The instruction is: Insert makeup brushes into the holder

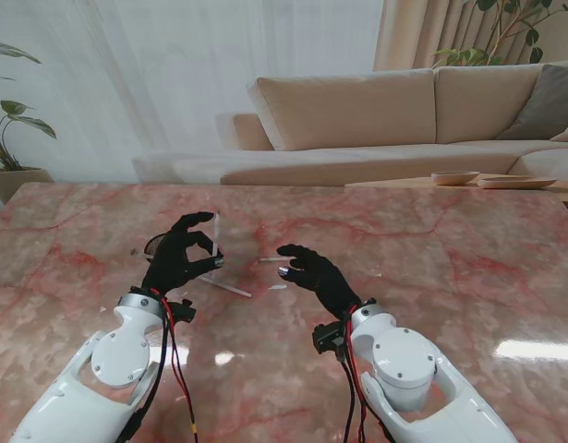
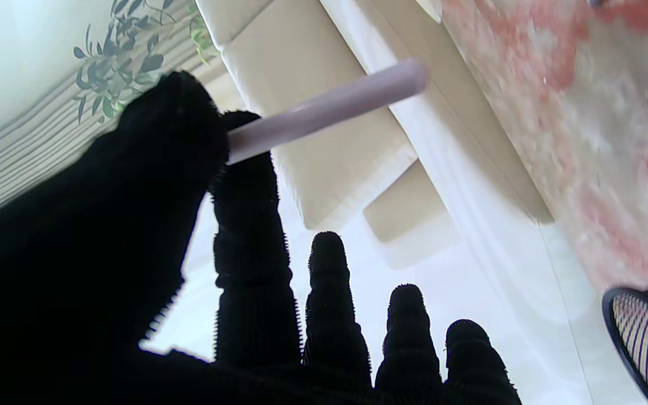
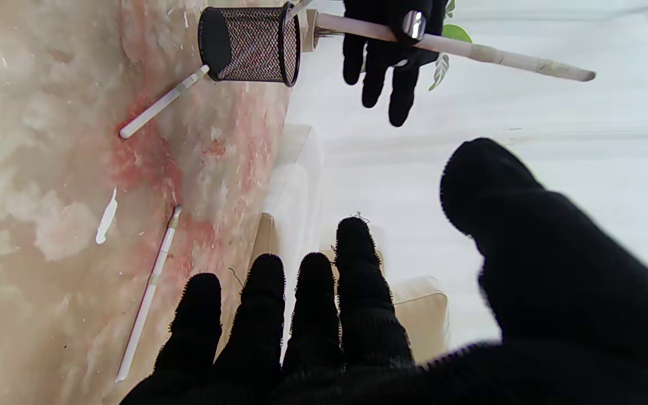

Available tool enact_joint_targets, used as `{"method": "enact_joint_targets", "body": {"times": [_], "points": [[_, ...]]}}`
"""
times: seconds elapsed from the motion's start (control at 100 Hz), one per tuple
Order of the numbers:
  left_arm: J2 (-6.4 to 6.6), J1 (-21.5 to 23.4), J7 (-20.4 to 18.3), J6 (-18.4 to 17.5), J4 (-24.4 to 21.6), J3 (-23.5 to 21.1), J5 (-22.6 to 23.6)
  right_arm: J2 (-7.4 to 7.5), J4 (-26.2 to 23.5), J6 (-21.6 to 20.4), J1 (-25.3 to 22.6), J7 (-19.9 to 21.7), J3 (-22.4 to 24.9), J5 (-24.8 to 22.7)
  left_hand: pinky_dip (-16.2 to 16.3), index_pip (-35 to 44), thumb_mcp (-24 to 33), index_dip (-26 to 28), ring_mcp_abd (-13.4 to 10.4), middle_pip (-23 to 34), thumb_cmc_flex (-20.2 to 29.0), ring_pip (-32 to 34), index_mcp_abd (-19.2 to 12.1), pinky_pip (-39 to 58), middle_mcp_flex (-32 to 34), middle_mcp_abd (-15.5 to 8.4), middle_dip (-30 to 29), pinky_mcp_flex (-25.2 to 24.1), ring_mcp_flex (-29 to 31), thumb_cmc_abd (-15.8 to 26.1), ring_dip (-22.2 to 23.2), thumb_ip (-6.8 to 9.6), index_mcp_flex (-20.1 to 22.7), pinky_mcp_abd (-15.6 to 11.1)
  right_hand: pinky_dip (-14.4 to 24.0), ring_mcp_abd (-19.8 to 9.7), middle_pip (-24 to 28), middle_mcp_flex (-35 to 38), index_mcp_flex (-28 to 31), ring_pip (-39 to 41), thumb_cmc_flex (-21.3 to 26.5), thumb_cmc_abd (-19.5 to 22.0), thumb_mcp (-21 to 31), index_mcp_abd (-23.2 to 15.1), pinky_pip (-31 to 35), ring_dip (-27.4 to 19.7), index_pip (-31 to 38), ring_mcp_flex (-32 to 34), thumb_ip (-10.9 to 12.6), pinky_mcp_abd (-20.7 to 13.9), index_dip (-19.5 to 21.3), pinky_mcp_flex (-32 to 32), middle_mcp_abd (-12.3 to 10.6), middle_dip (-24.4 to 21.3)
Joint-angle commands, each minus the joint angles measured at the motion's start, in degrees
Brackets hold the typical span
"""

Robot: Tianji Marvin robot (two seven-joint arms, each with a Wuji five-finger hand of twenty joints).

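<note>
A sofa (image 1: 357,111) is sitting behind the marble table (image 1: 468,268). Near its middle, the left hand (image 1: 177,254) is pinching one brush (image 1: 216,235) upright beside the mesh holder (image 3: 248,44). The right hand (image 1: 316,275) is hovering, fingers apart, holding nothing. The pinch looks thin, so the brush may be slipping or catching the rim. Counting: one holder, one held brush, two brushes lying on the table.

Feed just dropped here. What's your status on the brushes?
Left robot hand pinching one makeup brush, near mesh holder. Right robot hand open. Two brushes on table; path clear.
</note>
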Motion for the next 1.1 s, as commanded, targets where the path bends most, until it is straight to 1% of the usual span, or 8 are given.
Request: {"method": "enact_joint_targets", "body": {"times": [0.0,0.23,0.42,0.53,0.61,0.69,0.93,1.09], "points": [[0.47,-0.1,1.1,0.4,-0.5,-1.0,0.3,-0.22,0.7,0.7,0.0,1.0,-0.2,0.5,-0.9,4.8,2.7,1.7,-3.7,0.2,-0.4,-1.2,-2.4,-1.7,-0.1,-2.3,-0.5,0.6,-1.2,2.6,0.3,-0.05,2.3,-3.2,1.8,-0.7,-0.1,-1.5,-1.4,-0.9,-2.6,0.1,0.0,-0.8,-0.7,-0.8,-0.3,-1.3,1.5,-2.3,-0.4,-0.5,-0.5,-0.6],[0.51,-0.7,1.7,0.9,-0.6,-4.7,1.2,-0.29,1.6,1.5,0.7,1.5,-0.6,1.0,-1.4,4.8,2.7,1.8,-3.9,0.2,-0.4,-1.4,-2.2,-1.8,-0.1,-2.1,-0.6,0.7,-1.2,2.7,0.4,-0.04,2.2,-4.2,2.0,-0.7,0.0,-1.7,-1.4,-1.0,-2.8,0.2,1.0,-0.8,-0.9,-0.6,-0.2,-1.2,1.6,-2.4,-0.4,-0.5,-0.5,-0.6],[0.51,-0.2,2.4,1.0,-2.2,-7.3,1.9,-0.43,2.4,2.3,1.2,1.6,-0.9,1.6,-1.7,4.6,2.6,1.9,-3.9,0.2,-0.5,-1.3,-2.2,-1.9,0.0,-2.2,-0.7,0.9,-1.0,3.1,0.4,0.00,2.1,-4.4,2.1,-0.7,0.0,-1.8,-1.4,-1.2,-3.1,0.2,1.8,-0.8,-1.1,-0.5,-0.2,-1.3,1.5,-2.5,-0.5,-0.4,-0.4,-0.6],[0.55,0.2,2.7,1.4,-3.0,-8.8,2.6,-0.49,2.7,2.6,1.4,1.6,-1.0,1.8,-1.9,4.5,2.5,1.9,-3.9,0.1,-0.6,-1.4,-2.1,-1.9,-0.1,-2.0,-0.7,0.8,-1.1,3.3,0.3,0.03,1.9,-4.2,2.2,-0.8,0.1,-1.9,-1.4,-1.2,-3.2,0.2,2.1,-0.7,-1.2,-0.4,-0.2,-1.3,1.5,-2.5,-0.5,-0.4,-0.5,-0.6],[0.47,0.5,3.2,1.8,-3.4,-9.9,2.7,-0.47,2.8,2.7,1.5,1.8,-1.1,1.9,-1.9,4.4,2.5,2.0,-3.8,0.1,-0.7,-1.5,-2.4,-1.8,-0.1,-2.1,-0.8,0.8,-1.2,3.3,0.3,0.02,1.9,-3.5,2.3,-0.8,0.1,-1.9,-1.3,-1.2,-3.3,0.3,2.3,-0.8,-1.2,-0.3,-0.2,-1.3,1.5,-2.5,-0.5,-0.4,-0.5,-0.6],[0.43,0.7,3.4,2.4,-3.4,-11.0,2.8,-0.50,3.0,2.8,1.7,1.9,-1.3,2.0,-1.9,4.4,2.5,2.0,-3.8,0.0,-0.9,-1.6,-2.8,-1.7,-0.2,-2.2,-0.8,0.7,-1.2,3.4,0.2,-0.01,1.8,-3.3,2.3,-0.8,0.1,-1.9,-1.3,-1.2,-3.4,0.3,2.6,-0.8,-1.2,-0.3,-0.1,-1.2,1.5,-2.5,-0.5,-0.3,-0.5,-0.6],[0.09,0.1,4.1,3.7,-1.7,-13.3,1.7,-0.60,3.7,3.5,2.4,2.1,-1.9,2.3,-2.9,4.4,2.7,2.2,-3.9,-0.5,-1.2,-2.1,-3.9,-2.5,-0.3,-2.5,-1.1,0.6,-1.4,3.0,0.1,-0.19,1.8,-3.2,2.6,-0.9,0.3,-1.9,-1.1,-1.1,-3.5,0.2,3.7,-0.8,-1.2,0.0,0.0,-1.2,1.5,-2.6,-0.5,-0.3,-0.5,-0.6],[-0.29,-1.6,4.7,4.1,1.2,-13.1,0.4,-0.65,3.9,4.2,2.8,2.3,-2.2,2.3,-3.7,4.5,2.9,2.2,-4.0,-0.6,-1.6,-2.3,-4.9,-2.7,-0.4,-2.8,-1.2,0.6,-1.4,2.6,0.2,-0.41,1.8,-3.0,2.7,-0.9,0.4,-1.9,-1.1,-0.8,-3.7,0.2,4.4,-0.9,-1.0,0.2,0.1,-1.1,1.5,-2.6,-0.4,-0.1,-0.5,-0.6]]}}
